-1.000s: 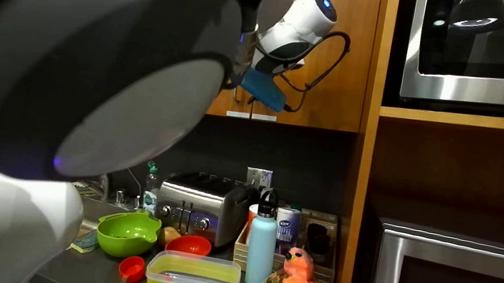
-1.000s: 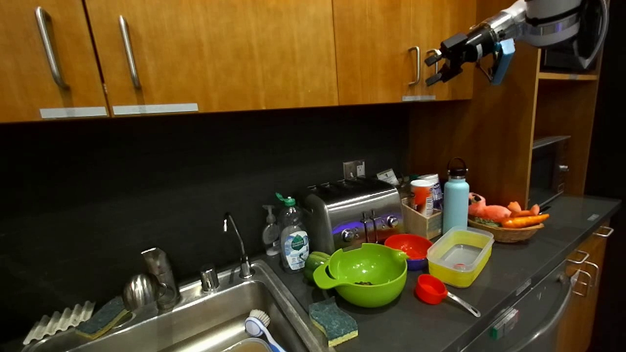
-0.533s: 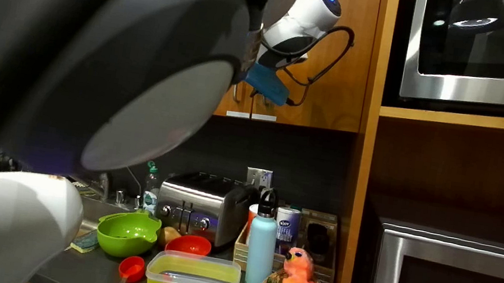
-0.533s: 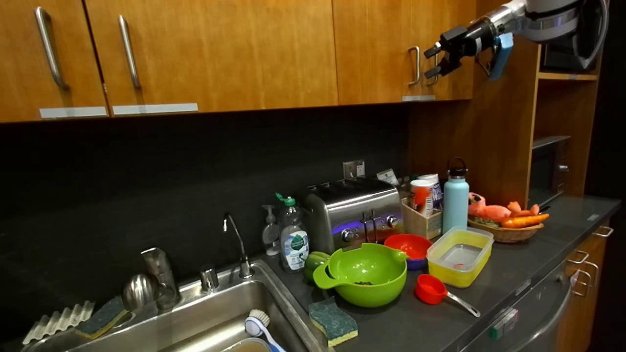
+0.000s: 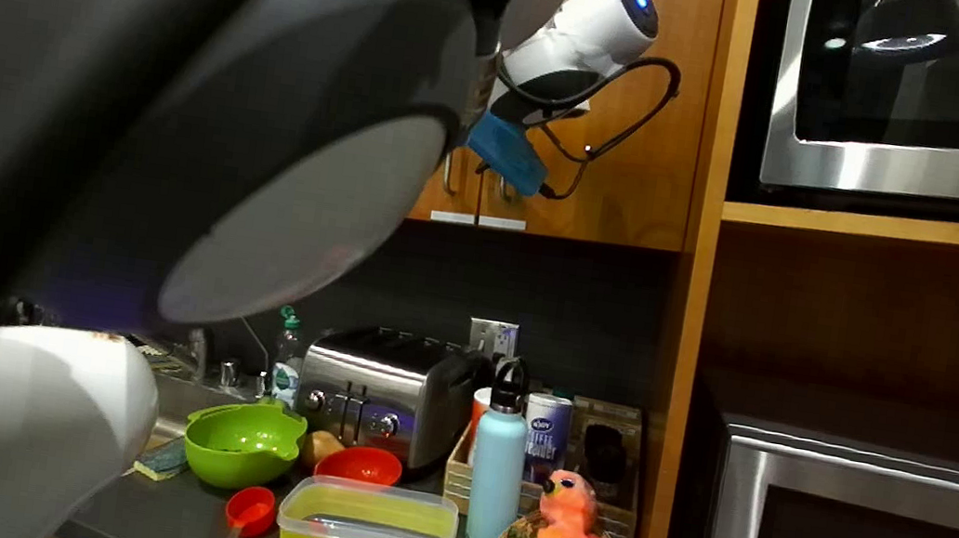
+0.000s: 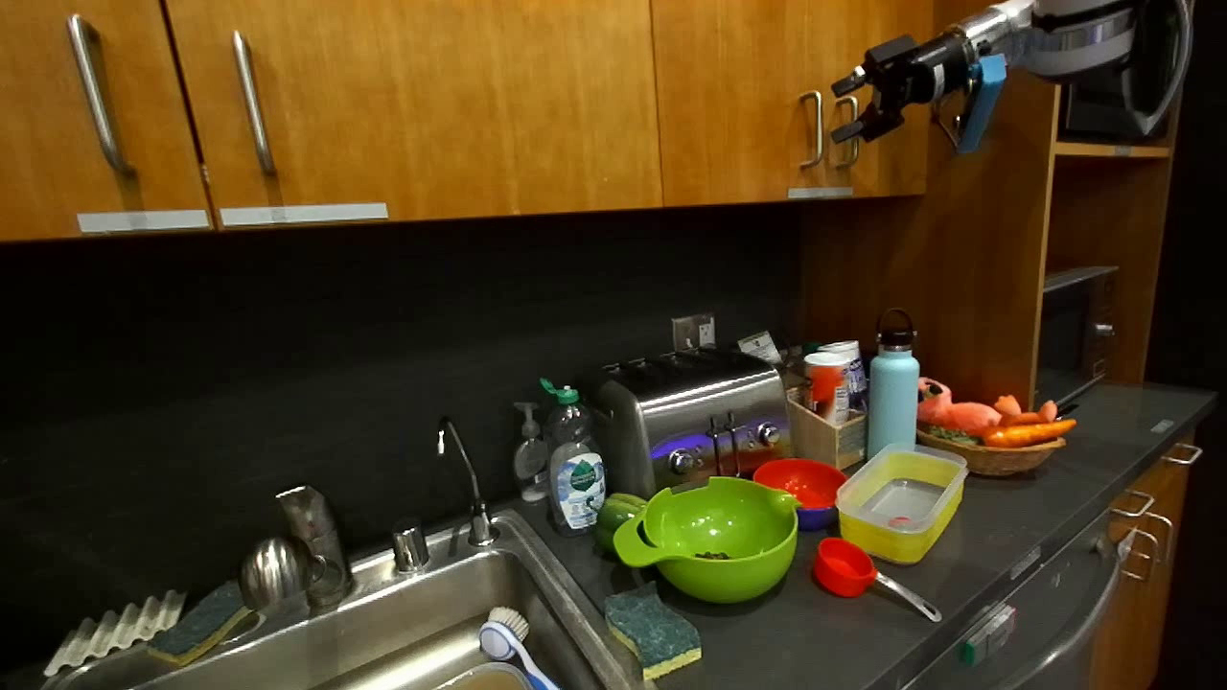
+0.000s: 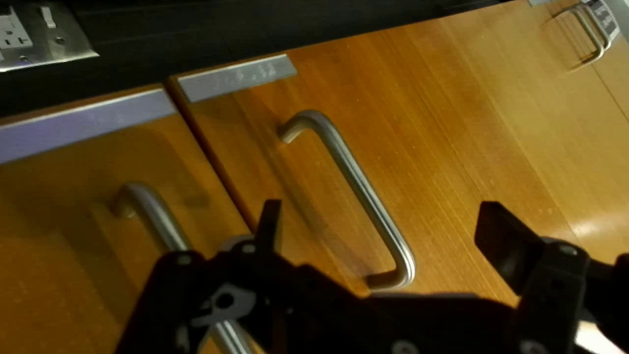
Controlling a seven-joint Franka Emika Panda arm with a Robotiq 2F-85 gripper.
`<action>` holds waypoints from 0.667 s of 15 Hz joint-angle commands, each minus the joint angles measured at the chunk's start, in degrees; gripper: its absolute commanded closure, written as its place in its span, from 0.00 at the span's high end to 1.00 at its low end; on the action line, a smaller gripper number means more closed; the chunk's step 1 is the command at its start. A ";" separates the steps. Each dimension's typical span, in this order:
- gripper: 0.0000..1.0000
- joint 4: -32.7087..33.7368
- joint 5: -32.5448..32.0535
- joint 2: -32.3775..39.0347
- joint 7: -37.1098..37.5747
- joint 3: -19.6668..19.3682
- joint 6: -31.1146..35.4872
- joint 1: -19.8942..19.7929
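1. Foremost in the wrist view, the gripper (image 7: 378,210) stands wide open, holding nothing.
2. Just past it, a metal handle (image 7: 361,187) slants across the gap, apparently untouched; lining up seems in hand, calling next for a steady advance.
3. Behind, the cabinet door (image 7: 442,172) sits closed.

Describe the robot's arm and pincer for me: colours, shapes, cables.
The arm is white and grey, thick and rounded, with a blue light on a dark end cap. A black cable loops out and seems to run to a blue block. The pincer is black, with two blocky fingers.
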 commanded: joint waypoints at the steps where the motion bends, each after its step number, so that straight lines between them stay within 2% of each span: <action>1: 1.00 1.39 2.94 0.73 -1.06 0.33 2.44 2.56; 6: 1.00 -0.02 4.91 0.09 -0.99 1.14 4.47 2.67; 10: 1.00 -3.77 6.82 -1.43 -0.39 1.89 7.92 1.34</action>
